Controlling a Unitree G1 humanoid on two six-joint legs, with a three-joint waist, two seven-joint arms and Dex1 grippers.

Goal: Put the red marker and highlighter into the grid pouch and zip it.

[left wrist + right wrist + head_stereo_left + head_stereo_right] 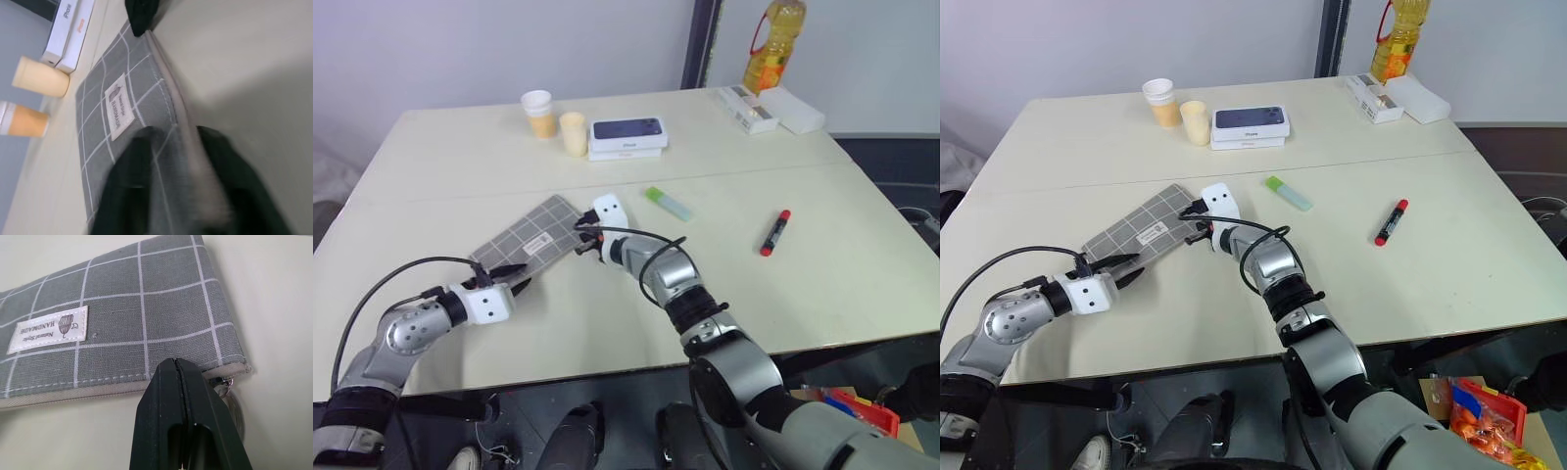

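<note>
Two claws at grid pouch (530,238) | left claw (516,271) pinching its near corner | right claw (180,377) pressed together beside zipper end

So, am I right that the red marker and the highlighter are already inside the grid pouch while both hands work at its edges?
Not quite. The red marker and the highlighter lie on the table, outside the grid pouch, as the left eye view shows. Both hands, left and right, are at its edges.
</note>
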